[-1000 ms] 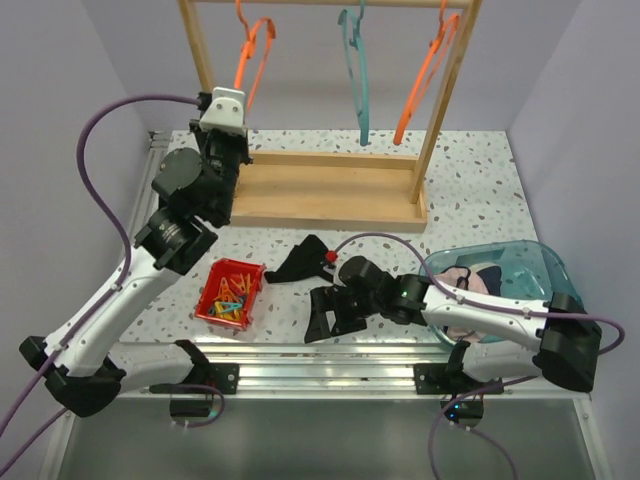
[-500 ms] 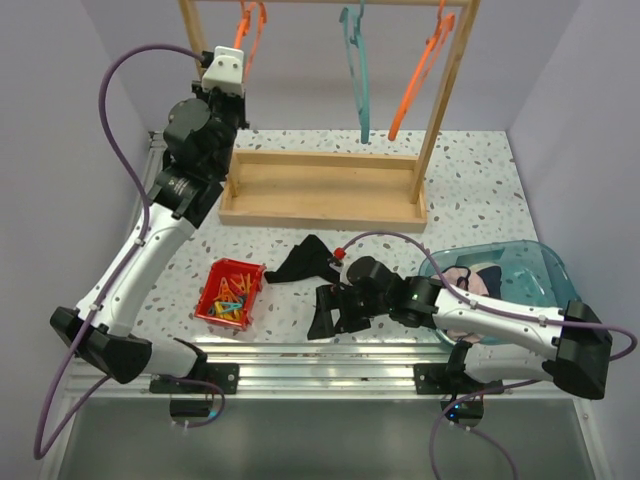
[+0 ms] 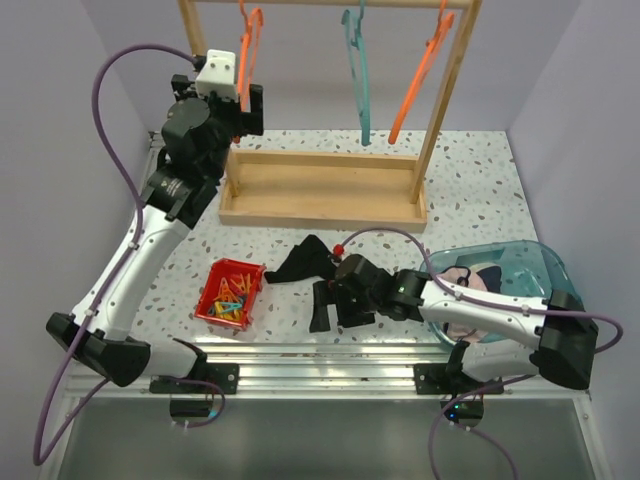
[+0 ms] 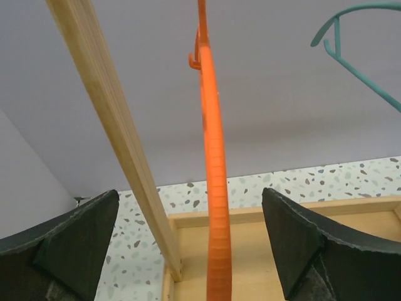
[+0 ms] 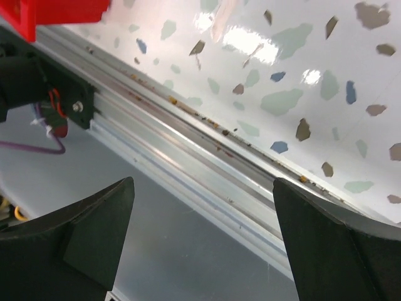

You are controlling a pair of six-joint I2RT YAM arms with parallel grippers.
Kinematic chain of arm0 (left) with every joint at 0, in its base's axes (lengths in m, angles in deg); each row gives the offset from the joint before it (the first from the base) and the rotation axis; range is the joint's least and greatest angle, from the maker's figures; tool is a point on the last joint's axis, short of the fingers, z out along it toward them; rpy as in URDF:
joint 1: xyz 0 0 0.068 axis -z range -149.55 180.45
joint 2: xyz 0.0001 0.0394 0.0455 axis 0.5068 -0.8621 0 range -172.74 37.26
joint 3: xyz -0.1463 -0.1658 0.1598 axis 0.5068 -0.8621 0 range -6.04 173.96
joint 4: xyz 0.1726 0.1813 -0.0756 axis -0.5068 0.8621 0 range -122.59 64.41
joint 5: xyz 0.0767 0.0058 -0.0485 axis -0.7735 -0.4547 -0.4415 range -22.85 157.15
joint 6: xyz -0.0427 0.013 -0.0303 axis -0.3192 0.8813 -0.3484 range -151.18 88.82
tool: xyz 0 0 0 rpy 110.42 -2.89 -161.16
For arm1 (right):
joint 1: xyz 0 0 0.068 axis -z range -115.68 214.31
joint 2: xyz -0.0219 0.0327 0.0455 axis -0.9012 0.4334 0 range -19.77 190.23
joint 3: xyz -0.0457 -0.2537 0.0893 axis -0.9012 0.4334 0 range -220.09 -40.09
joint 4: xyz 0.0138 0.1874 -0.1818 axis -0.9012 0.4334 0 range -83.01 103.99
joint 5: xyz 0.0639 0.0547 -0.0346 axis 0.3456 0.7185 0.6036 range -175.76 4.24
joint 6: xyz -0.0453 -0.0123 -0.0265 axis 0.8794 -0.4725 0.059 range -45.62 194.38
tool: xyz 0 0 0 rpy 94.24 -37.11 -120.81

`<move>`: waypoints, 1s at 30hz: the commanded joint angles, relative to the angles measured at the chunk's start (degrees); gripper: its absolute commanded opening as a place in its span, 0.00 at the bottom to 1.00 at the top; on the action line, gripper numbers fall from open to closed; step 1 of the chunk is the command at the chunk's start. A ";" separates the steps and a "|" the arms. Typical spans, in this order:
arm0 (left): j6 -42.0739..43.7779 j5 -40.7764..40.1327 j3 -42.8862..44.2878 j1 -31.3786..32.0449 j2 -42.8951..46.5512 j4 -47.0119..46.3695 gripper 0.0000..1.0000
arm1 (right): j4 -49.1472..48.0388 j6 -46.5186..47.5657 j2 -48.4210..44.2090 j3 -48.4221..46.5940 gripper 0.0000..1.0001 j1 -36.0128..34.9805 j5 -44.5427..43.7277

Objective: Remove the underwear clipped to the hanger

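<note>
Rack of pale wood [image 3: 320, 190] carries three bare plastic hangers [image 3: 355, 70]; no brief hangs there. Translucent teal plastic bin [image 3: 545, 255], at the right, holds the dusty pink brief [image 3: 455, 275] and the navy brief [image 3: 490, 278]. Black fabric brief [image 3: 305, 258] lies on the speckled table [image 3: 470, 170], long axis roughly left to right, just beyond the right gripper [image 3: 335, 308], which is spread wide and empty. The right arm is nearer. Left gripper [image 4: 188, 213] stands released astride the leftmost orange hanger [image 4: 213, 175], not touching it. No legible writing.
</note>
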 commanded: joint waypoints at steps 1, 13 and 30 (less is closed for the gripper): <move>-3.80 -2.39 2.02 -0.51 5.96 2.12 1.00 | 2.81 0.99 3.47 -5.69 0.96 0.41 -6.32; -23.05 4.72 -10.72 -0.33 32.23 19.87 1.00 | 17.21 6.09 31.85 -36.42 0.98 4.89 -25.55; -29.30 9.03 -13.72 -0.33 44.64 35.26 1.00 | 17.41 11.19 52.97 -48.78 0.70 10.95 -26.02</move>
